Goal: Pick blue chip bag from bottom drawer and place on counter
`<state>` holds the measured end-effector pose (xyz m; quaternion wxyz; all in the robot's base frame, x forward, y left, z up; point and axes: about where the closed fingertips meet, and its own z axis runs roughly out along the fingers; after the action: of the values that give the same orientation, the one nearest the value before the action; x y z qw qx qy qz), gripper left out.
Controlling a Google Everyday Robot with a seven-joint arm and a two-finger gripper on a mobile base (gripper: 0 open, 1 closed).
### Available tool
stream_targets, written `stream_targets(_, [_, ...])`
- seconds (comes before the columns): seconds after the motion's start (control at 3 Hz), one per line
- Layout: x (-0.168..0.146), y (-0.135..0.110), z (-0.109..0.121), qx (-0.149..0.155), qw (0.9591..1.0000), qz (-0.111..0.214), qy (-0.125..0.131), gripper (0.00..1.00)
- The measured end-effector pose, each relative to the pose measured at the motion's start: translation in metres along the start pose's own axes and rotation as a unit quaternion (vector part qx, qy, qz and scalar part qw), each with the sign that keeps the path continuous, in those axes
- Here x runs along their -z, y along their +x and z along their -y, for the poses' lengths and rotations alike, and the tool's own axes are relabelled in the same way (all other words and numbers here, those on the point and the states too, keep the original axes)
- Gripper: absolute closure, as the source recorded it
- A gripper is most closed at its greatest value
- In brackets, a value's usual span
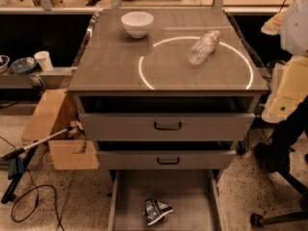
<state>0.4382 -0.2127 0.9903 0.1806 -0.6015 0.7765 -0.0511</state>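
The small wrinkly dark-blue foil chip bag with white markings [156,211] is lying on the flat grey floor of the wide grey metal bottom drawer [190,196]. The drawer is standing pulled fully out at the foot of the cabinet. The only parts of the robot showing are the white body and cream fingers of the right gripper hanging at the right edge of the view, level with the cabinet's upper half. The tool itself is standing wide open and is not carrying anything. From those fingers the bag is sitting well down and to the left, so any reach is probably having to drop low and cross in over the drawer's right wall or its open front. The two grey upper drawers with black handles [167,125] are standing partly out and overhanging the back of the bottom drawer, but the bag is lying forward of them under open space. It is resting near the middle of the floor, apart from both side walls, and its long axis is seemingly running on a slant from far left to near right. It is looking crumpled and puffed, with a raised crease along the top that could be offering a grip. The broad grey-brown tabletop [110,61] above is carrying a round white bowl [137,23] and a clear plastic bottle [203,47] lying on its side across a thin glowing white circle [140,69].
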Motion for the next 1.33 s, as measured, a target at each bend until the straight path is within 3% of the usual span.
stream_targets(0.67, [-0.008, 0.0, -0.003, -0.003, 1.0, 0.008, 0.004, 0.0])
stream_targets(1.33, [-0.041, 0.004, -0.018, 0.001, 0.9993, 0.037, 0.008, 0.0])
